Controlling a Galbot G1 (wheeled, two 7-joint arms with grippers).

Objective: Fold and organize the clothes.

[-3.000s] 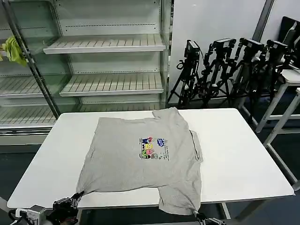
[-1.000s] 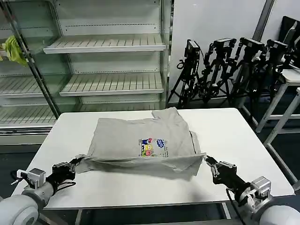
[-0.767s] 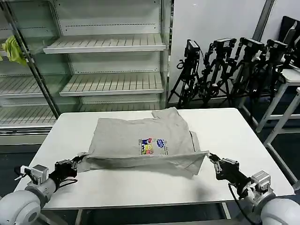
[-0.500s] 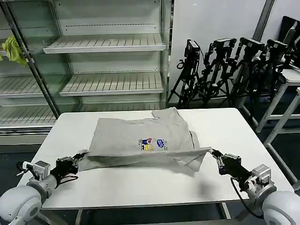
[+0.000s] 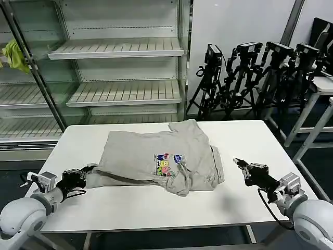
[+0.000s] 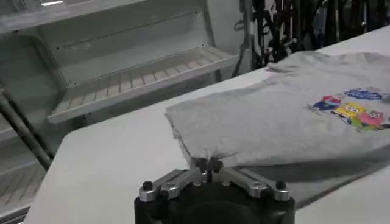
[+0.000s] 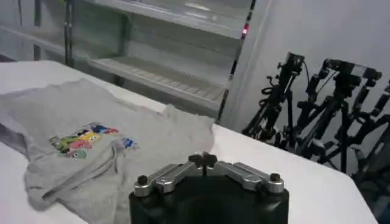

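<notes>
The light grey T-shirt (image 5: 151, 151) lies on the white table (image 5: 260, 140), its near part bunched and doubled over just below the multicoloured chest print (image 5: 169, 162). My left gripper (image 5: 87, 172) is well above the table at the shirt's left edge, shut on a pinch of grey fabric (image 6: 207, 163). The shirt (image 6: 280, 122) spreads away from it. My right gripper (image 5: 237, 162) hovers over bare table to the right of the shirt, apart from it. Its fingertips (image 7: 203, 160) meet with nothing between them, and the shirt (image 7: 91, 152) lies beyond them.
A glass-fronted shelf unit (image 5: 119, 49) stands behind the table, with a yellow-green cloth (image 5: 14, 54) hanging at its left. Black tripods (image 5: 250, 78) crowd the back right. Another white table (image 5: 325, 86) stands at the far right. Bare tabletop lies in front of the shirt.
Both grippers lifted the shirt's near side and carried it away from me. The right corner has since left the right gripper and dropped in a crumpled fold; the left still holds its corner.
</notes>
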